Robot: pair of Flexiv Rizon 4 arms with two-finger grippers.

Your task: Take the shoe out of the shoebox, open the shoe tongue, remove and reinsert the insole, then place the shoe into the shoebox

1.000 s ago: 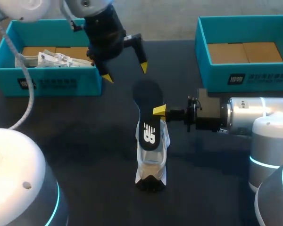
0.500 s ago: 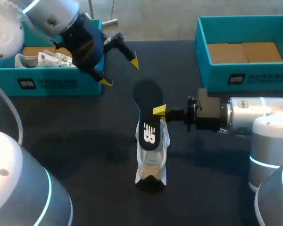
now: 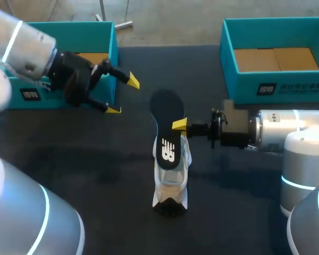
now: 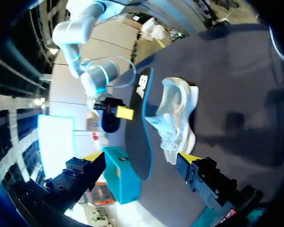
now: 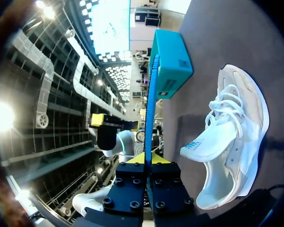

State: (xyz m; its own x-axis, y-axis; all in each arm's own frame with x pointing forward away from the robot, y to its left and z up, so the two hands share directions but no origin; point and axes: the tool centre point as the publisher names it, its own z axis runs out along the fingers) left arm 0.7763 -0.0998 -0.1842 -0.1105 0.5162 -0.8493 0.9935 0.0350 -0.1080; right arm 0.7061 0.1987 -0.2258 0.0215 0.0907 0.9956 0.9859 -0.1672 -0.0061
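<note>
Insole [image 3: 166, 106], dark, flat and long, is pinched on edge between the right gripper's [image 3: 179, 125] fingers at mid-tabletop [image 3: 95, 159], just beside the white lace-up sneaker [image 3: 173, 178]. Left gripper [image 3: 124, 95] hangs wide open by the far-left teal cardboard shoebox [image 3: 107, 48].

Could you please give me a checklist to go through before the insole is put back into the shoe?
1. Right gripper shut on the dark flat insole: ok.
2. Left gripper open, away from the white lace-up shoe: ok.
3. Shoe resting on the black table, outside the left teal shoebox and the right teal shoebox: ok.
4. Shoe tongue pulled fully open: cannot tell.
5. Insole's lower end lined up with the shoe's opening: cannot tell.
</note>
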